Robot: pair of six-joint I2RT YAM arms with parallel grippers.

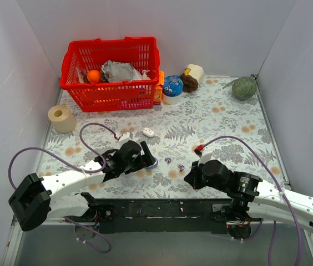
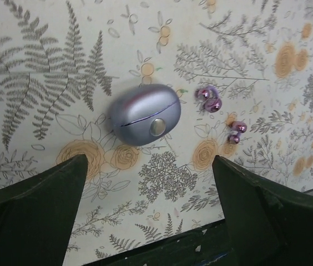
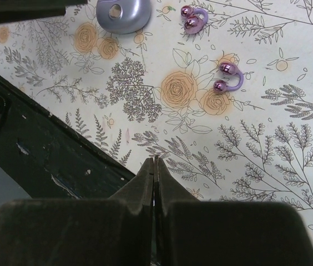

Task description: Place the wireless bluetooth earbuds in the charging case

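The charging case (image 2: 144, 114) is a lavender-grey pebble lying shut on the floral cloth, a round silver button on its side. My left gripper (image 2: 150, 160) hangs over it, open wide, with the case just beyond the fingertips and nothing between them. Two shiny purple earbuds (image 2: 209, 100) (image 2: 236, 132) lie loose to the case's right. In the top view the case (image 1: 153, 164) peeks out under the left gripper (image 1: 145, 157), with the earbuds (image 1: 167, 160) (image 1: 181, 166) between the arms. My right gripper (image 3: 155, 159) is shut and empty, on the near side of the earbuds (image 3: 228, 77).
A red basket (image 1: 112, 72) of odds and ends stands at the back left, a tape roll (image 1: 62, 118) left of it. A small white object (image 1: 149, 132) lies mid-table. A blue cup (image 1: 172, 88) and a green ball (image 1: 244, 87) sit at the back. The black front rail (image 1: 162, 209) runs along the near edge.
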